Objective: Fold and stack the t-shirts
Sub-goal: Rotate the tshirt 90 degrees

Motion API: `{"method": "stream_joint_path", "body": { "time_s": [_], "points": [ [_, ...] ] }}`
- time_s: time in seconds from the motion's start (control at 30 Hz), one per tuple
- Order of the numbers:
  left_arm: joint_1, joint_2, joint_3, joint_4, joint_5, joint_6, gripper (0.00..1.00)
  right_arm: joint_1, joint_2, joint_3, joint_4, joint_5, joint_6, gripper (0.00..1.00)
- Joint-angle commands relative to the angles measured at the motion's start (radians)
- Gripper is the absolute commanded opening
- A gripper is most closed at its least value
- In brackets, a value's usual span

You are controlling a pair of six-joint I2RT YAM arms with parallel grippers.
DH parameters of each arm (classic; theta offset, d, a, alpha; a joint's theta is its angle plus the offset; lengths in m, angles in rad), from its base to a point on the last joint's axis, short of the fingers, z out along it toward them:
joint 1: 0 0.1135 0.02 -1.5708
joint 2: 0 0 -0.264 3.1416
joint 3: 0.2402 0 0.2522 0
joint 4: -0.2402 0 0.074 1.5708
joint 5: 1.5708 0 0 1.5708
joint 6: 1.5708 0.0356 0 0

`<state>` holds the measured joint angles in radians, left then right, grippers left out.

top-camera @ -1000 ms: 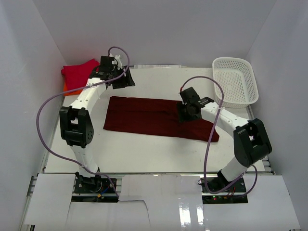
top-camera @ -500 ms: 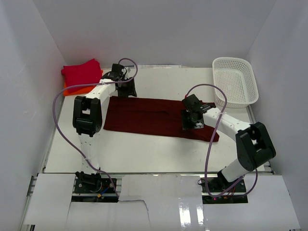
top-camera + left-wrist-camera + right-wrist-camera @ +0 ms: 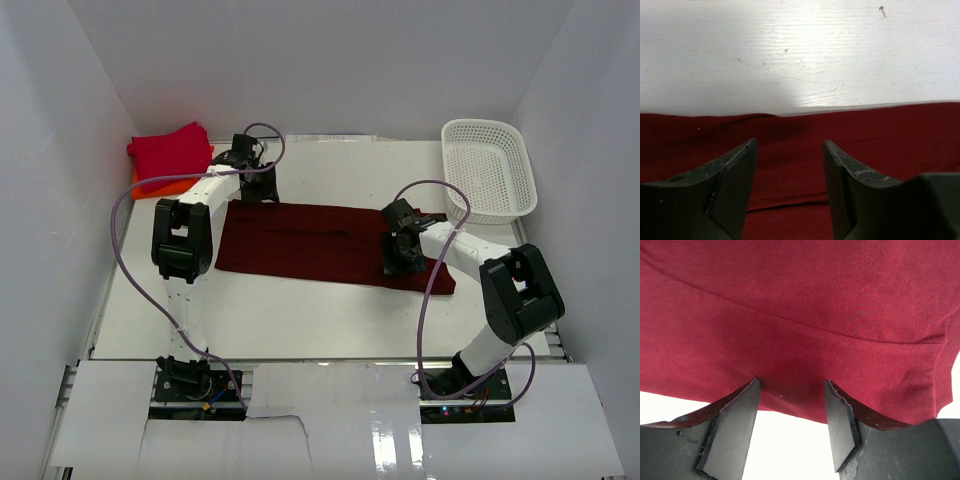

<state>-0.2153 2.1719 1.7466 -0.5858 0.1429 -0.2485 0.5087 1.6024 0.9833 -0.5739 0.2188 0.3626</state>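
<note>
Table (image 3: 300,320) check: right gripper (image 3: 792,385) sits at 4 o'clock on the near hem of the maroon shirt (image 3: 310,245), jaws parted, fingers straddling the cloth edge, nothing pinched. We see that shirt spread flat as a long strip across the middle. Left gripper (image 3: 789,145) is at 11 o'clock over the shirt's far edge, jaws also apart, gripping nothing. Red shirt (image 3: 170,150) lies folded on the orange shirt (image 3: 150,187) at 10 o'clock. Basket (image 3: 495,217) at 2 o'clock.

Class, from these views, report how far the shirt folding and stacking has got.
Done: crimson shirt lies folded atop the orange shirt, far left. In hand: left gripper and right gripper, both open, poised at edges of the maroon shirt. Left: fold it, stack it.
</note>
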Motion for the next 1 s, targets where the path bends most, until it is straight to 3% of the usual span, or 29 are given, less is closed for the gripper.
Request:
{"method": "stream_joint_path", "body": {
  "time_s": [0.0, 0.7, 0.97],
  "points": [
    [0.001, 0.000, 0.005, -0.017, -0.043, -0.001, 0.65, -0.010, 0.024, -0.003, 0.003, 0.016, 0.016, 0.60],
    [0.005, 0.043, -0.071, -0.042, -0.120, -0.028, 0.64, -0.042, 0.128, 0.055, 0.009, -0.007, -0.002, 0.59],
    [0.019, 0.019, -0.119, -0.077, -0.175, -0.073, 0.64, -0.062, 0.195, 0.150, -0.009, -0.013, -0.031, 0.59]
  ]
}}
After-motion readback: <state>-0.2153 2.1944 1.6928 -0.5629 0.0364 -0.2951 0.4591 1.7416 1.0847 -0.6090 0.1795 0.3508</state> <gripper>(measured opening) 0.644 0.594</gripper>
